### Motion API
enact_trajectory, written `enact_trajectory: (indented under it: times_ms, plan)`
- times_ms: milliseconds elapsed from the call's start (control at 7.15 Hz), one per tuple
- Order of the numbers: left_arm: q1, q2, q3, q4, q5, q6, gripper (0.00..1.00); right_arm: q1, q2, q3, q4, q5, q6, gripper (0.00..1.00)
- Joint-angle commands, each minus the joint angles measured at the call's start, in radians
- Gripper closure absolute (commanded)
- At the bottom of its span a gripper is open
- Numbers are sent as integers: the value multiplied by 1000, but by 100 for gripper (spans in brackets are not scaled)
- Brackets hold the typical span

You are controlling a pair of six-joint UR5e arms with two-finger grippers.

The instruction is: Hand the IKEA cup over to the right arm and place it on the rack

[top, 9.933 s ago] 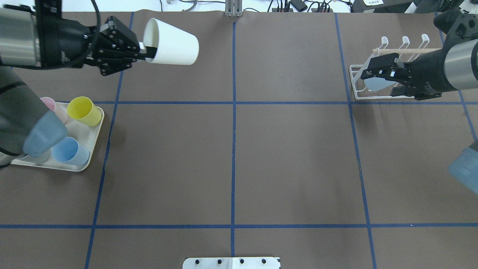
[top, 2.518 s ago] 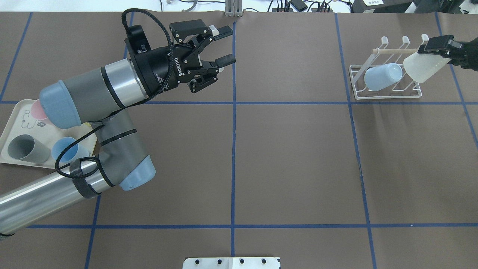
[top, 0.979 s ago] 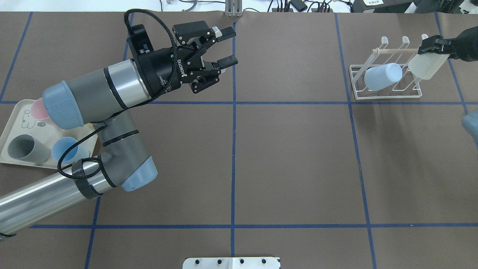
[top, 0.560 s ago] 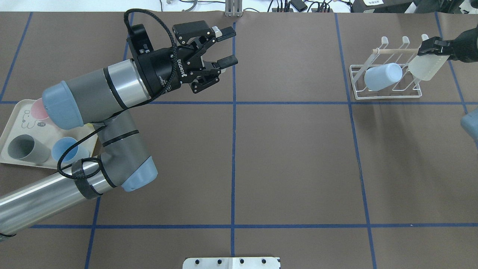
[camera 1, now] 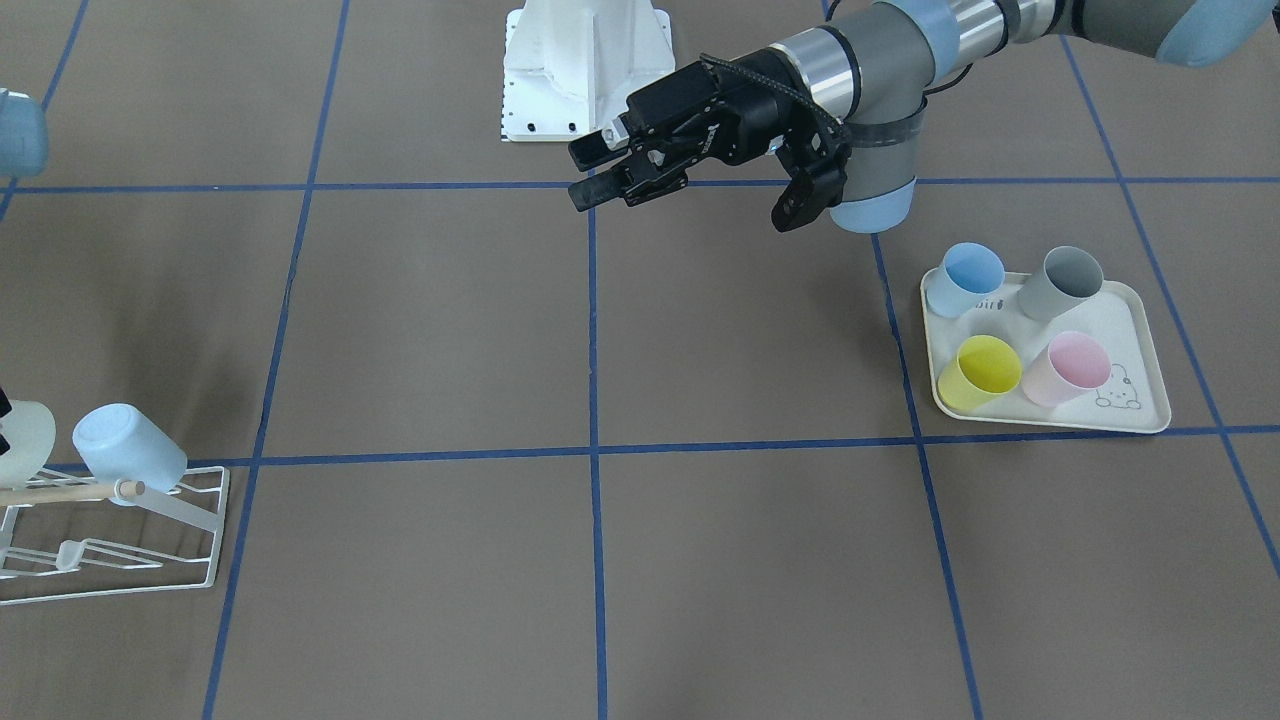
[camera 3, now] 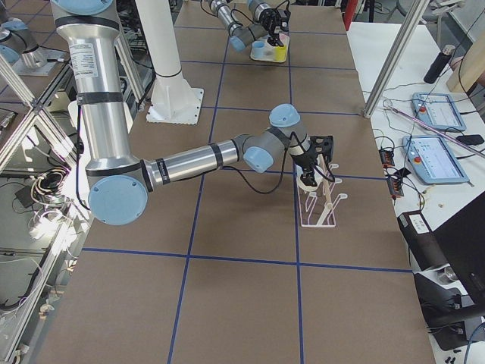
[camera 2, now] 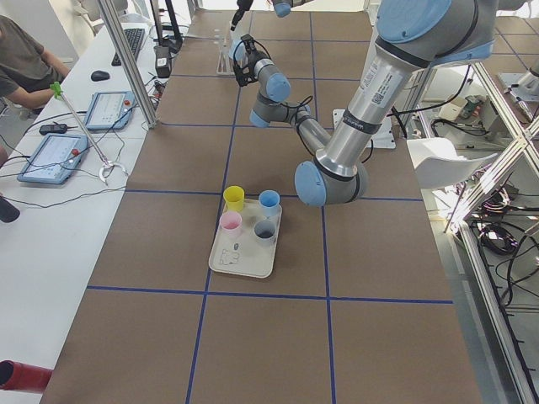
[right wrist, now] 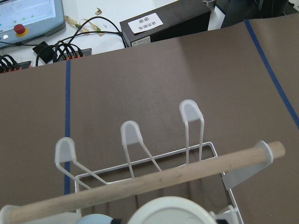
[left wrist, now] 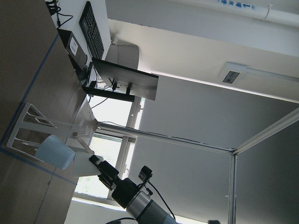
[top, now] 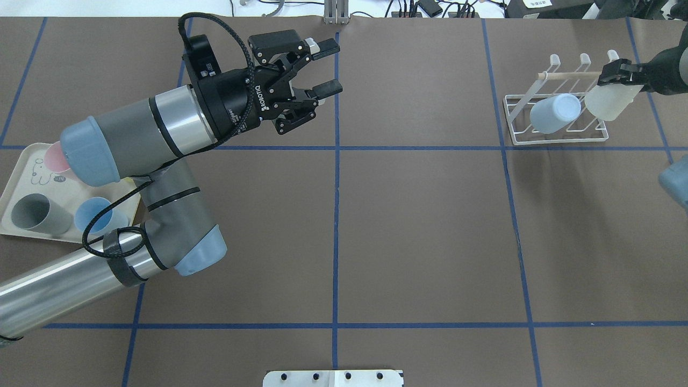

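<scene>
The right gripper [top: 616, 78] was pinched on the upper end of a translucent white plastic cup [top: 606, 103]; the cup hung tilted, its free end slanting down towards the robot's side, at the right-hand end of the small white wire drying rack [top: 559, 141], over the rightmost prong, though whether it sat on that prong could not be told; in the right wrist view the cup's round white end [right wrist: 170, 212] lay just below the light wooden rod [right wrist: 140, 184], with three pale rounded prong tips [right wrist: 131, 132] standing beyond it; just beside the white cup, on the rack's middle part, a pale blue plastic cup [top: 553, 114] leaned at a like tilt, its closed end upward; the rack stood at the far right of the brown table [top: 430, 215], which was marked with a grid of blue tape; well apart from all this, near the table's far middle, the left gripper [top: 329, 67] hovered above the surface with its jaws spread wide and nothing between them; near the left arm's elbow lay a cream rectangular tray [camera 1: 1150, 340] with a small rabbit drawing, carrying four upright cups: a light blue cup [camera 1: 965, 278], a grey cup [camera 1: 1072, 283], a yellow cup [camera 1: 980, 372] and a pink cup [camera 1: 1070, 368]; in the exterior left view a person [camera 2: 21, 59] sat at a white bench beside the table.
</scene>
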Motion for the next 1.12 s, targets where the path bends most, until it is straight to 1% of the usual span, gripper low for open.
enact_trajectory:
  times_ms: [0, 280, 420, 560, 839, 979]
  plan:
    - [1, 0, 1, 0, 0, 0, 31, -12, 0, -6, 0, 0, 2, 100]
    - [1, 0, 1, 0, 0, 0, 31, -21, 0, -11, 0, -8, -1, 100]
    - [1, 0, 1, 0, 0, 0, 31, -28, 8, -21, 2, -23, 2, 5]
    - [1, 0, 1, 0, 0, 0, 31, -33, 15, -26, 2, -43, 8, 0]
    - [-7, 6, 1, 1, -2, 43, 31, -33, 37, -29, 2, -38, 2, 0]
    - [-14, 11, 1, 50, -2, 142, 31, -33, 52, -15, -6, -32, 4, 0]
